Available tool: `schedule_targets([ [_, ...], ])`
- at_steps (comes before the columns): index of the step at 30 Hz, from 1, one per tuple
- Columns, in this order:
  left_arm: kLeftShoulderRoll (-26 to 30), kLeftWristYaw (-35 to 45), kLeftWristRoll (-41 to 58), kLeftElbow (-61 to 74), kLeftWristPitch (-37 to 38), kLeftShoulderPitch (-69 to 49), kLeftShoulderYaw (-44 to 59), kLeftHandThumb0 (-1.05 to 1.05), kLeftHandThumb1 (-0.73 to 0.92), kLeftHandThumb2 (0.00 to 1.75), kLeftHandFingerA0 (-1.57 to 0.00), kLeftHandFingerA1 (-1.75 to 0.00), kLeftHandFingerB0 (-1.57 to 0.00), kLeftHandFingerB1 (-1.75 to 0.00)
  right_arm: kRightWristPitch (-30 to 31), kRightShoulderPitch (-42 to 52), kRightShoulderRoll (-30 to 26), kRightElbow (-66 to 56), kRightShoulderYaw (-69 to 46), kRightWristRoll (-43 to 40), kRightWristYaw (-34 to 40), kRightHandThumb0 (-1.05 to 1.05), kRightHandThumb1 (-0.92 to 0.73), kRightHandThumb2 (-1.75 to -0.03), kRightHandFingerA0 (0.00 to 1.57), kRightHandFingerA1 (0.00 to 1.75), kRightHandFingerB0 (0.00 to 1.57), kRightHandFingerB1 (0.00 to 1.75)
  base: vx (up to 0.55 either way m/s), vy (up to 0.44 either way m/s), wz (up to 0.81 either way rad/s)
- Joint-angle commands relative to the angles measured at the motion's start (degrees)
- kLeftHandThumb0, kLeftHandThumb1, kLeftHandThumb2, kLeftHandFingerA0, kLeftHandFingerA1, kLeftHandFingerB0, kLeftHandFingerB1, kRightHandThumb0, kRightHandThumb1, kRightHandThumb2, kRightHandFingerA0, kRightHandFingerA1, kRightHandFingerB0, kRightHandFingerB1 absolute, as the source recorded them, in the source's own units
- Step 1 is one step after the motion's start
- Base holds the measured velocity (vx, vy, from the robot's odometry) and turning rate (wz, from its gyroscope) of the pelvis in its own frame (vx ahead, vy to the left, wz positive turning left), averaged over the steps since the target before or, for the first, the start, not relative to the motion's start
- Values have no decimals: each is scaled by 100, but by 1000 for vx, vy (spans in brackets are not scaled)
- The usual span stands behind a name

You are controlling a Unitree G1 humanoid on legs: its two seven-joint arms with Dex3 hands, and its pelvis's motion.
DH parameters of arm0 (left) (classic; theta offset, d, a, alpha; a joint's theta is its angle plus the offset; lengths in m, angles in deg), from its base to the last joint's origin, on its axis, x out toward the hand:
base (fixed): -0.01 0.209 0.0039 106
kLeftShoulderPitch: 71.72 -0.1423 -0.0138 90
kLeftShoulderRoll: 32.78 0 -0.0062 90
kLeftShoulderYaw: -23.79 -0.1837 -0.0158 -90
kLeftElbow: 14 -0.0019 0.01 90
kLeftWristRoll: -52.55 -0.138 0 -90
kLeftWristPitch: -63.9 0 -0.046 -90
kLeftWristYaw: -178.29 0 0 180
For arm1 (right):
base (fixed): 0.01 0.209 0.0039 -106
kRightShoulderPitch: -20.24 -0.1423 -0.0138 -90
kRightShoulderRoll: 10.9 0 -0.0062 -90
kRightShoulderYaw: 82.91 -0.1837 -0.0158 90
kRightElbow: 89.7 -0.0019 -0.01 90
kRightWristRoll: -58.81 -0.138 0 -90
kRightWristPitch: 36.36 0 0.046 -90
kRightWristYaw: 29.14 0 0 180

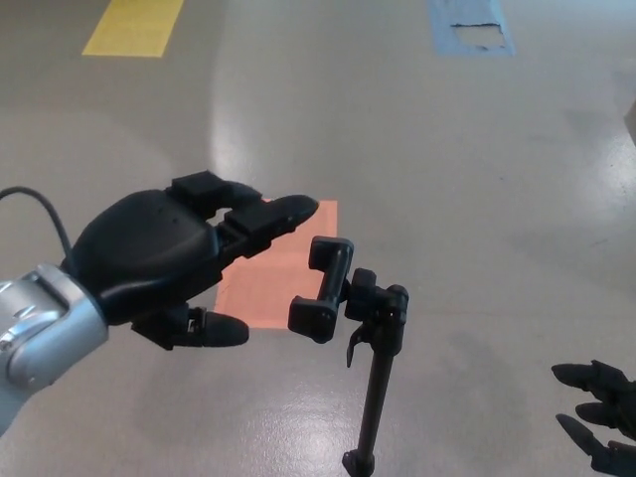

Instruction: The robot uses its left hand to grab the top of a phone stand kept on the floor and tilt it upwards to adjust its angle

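Left hand (164, 258): reaching in from the left, fingers spread wide and holding nothing; fingertips hovering just beside the stand's clamp, not touching
Right hand (601, 417): only its fingers are showing at the lower right corner — spread apart, empty
Stand (343, 298): one, standing upright on the floor (447, 149); clamp sitting on a thin pole
Floor marks: one orange patch (273, 283) lying behind the stand; one yellow (131, 25), one blue (469, 25) far off
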Motion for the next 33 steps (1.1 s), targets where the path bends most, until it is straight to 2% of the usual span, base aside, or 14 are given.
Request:
schedule_targets([
  [1,-36,193,-46,168,-205,51,-5,-80,58,86,-15,-34,0,-5,89,-28,-121,11,23,100,44,-68,-79,-63,32,43,29,35,0,0,0],
  [23,-115,200,-403,-51,-224,189,-279,-78,58,89,-16,-40,0,-11,162,-31,-149,-92,70,190,34,-69,-79,-64,33,42,30,35,0,0,0],
  [24,-121,205,-401,-68,-225,181,-291,-72,70,63,-19,-30,0,-13,163,-39,-151,-86,74,191,25,-70,-79,-64,34,42,30,35,0,0,0],
  [26,-134,212,-408,-101,-232,177,-318,-73,71,62,-20,-30,0,-12,148,-61,-150,-59,76,190,17,-69,-79,-64,34,42,31,35,0,0,0],
  [27,-144,183,-406,-137,-204,177,-332,-75,56,91,-13,-43,0,-17,159,-59,-144,-69,66,171,0,-69,-77,-63,33,43,30,34,0,0,0],
  [30,-173,164,-390,-182,-174,160,-367,-79,58,91,-15,-41,0,-13,185,-55,-134,-94,54,150,-43,-68,-77,-63,33,43,30,34,0,0,0],
  [31,-175,162,-392,-183,-174,160,-370,-72,70,63,-19,-30,0,-14,180,-57,-130,-85,48,138,-53,-69,-76,-63,33,43,30,34,0,0,0],
  [33,-177,156,-399,-186,-166,170,-376,-73,71,63,-19,-30,0,-14,162,-75,-125,-56,46,137,-55,-69,-76,-63,33,44,30,34,0,0,0],
])
